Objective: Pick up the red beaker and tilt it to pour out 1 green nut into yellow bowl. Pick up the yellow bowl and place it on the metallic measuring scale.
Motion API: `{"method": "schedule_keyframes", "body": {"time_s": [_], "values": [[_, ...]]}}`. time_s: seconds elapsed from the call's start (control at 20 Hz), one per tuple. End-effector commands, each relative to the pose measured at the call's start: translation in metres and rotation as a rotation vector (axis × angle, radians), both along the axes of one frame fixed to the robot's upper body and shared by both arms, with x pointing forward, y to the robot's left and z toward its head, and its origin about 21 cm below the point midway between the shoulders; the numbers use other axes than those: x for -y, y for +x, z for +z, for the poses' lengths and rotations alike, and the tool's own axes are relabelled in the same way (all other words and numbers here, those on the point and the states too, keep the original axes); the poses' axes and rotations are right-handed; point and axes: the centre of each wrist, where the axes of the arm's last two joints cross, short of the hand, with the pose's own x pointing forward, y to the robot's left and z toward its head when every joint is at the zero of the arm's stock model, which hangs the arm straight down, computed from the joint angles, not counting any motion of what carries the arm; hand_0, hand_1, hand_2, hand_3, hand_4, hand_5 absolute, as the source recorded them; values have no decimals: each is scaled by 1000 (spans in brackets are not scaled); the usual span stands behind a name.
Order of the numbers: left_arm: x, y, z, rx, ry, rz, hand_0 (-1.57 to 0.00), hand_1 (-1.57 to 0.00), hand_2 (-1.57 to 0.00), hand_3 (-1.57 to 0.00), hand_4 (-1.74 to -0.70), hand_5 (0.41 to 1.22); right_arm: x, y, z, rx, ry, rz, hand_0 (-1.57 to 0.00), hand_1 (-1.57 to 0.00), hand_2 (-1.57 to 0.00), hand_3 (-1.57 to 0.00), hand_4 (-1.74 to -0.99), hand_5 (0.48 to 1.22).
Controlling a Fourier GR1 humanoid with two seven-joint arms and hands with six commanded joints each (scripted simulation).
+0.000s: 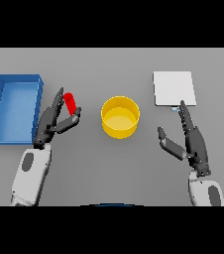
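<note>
Head view, grey surface.

Yellow bowl sits upright near the centre of the surface, opening up. Interior shows yellow only; no contents can be made out.

Red beaker lies at about 9 o'clock from the bowl, well apart from it, tilted with its upper end leaning toward 11 o'clock. Left robot hand is at it: fingers run up behind the beaker on its 9 o'clock side, thumb is near its lower end on the 3 o'clock side, the hand still open around the beaker.

Blue tray, rectangular with raised walls, at 9 o'clock from the left robot hand, just beside it.

Metallic measuring scale, a pale square plate, at about 2 o'clock from the bowl, apart from it.

Right robot hand at 6 o'clock from the scale: fingers straight, tips reaching the scale's near edge, thumb spread toward 9 o'clock. Holds nothing.
</note>
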Motion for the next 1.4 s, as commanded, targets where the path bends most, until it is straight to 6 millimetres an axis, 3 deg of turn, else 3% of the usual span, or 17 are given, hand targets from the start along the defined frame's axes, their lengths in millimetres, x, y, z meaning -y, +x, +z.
{"method": "schedule_keyframes", "body": {"time_s": [0.0,0.35,0.7,0.75,0.8,0.9,1.0,1.15,1.3,1.35], "values": [[2,3,-2,-1,-4,-3,1,1,1,1,-1333,714,2,0,3,3,-5,-6,1,1,1,1,-1338,688],[8,34,0,-3,15,-21,1,1,1,1,-1311,703,-1,1,1,1,18,-3,1,1,1,1,-1329,684],[20,44,-2,35,-11,-35,1,1,-30,-3,-1389,752,0,0,0,3,1,-11,1,1,1,1,-1295,683],[22,46,-2,38,-23,-26,-81,-84,-122,-75,-1416,770,0,0,1,10,-6,-6,1,1,1,1,-1291,684],[24,45,-3,31,-43,-13,-253,-276,-307,-220,-1444,795,-1,-2,2,23,-6,1,1,1,1,1,-1289,684],[26,48,-5,24,-29,23,-681,-701,-715,-706,-1441,949,-1,0,2,4,-4,1,1,1,1,1,-1285,683],[30,50,-6,50,12,28,-1001,-1014,-1023,-1018,-1440,1047,4,-2,3,11,2,-4,1,1,1,1,-1287,684],[33,51,-6,55,2,31,-1279,-1286,-1290,-1288,-1447,1132,-1,3,0,1,10,9,1,1,1,1,-1293,682],[34,47,-8,111,-20,41,-1422,-1425,-1427,-1426,-1591,1123,-3,8,0,10,2,13,1,1,1,1,-1296,682],[36,47,-6,122,-29,38,-1452,-1454,-1456,-1455,-1621,1117,-2,1,-1,30,-2,23,1,1,1,1,-1288,679]]}}
